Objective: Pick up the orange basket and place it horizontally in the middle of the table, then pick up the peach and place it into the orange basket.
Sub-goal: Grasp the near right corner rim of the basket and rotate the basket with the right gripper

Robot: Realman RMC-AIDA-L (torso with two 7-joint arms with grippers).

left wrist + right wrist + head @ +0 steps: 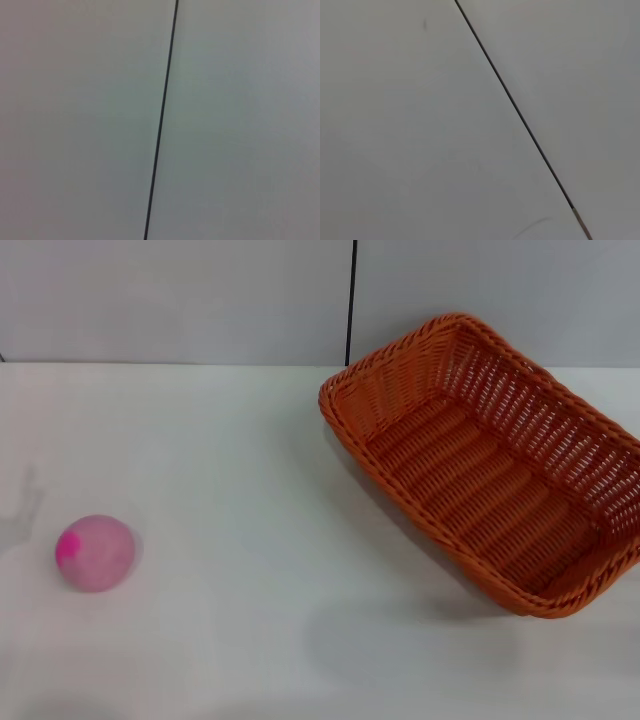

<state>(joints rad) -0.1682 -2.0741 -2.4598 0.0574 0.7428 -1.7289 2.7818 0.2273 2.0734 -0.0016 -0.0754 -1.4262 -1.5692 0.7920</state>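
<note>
The orange basket (490, 465) lies on the white table (260, 490) at the right in the head view, set at a slant, one short end toward the far middle and the other toward the right edge. Nothing is inside it. The peach (94, 552), pale pink with a magenta blotch on its left side, rests on the table at the near left, well apart from the basket. Neither gripper shows in any view. Both wrist views hold only a plain grey surface crossed by a thin dark seam.
A grey wall (180, 300) with a dark vertical seam (352, 300) runs behind the table's far edge. Bare tabletop stretches between the peach and the basket. Faint shadows lie on the table at the far left and in front of the basket.
</note>
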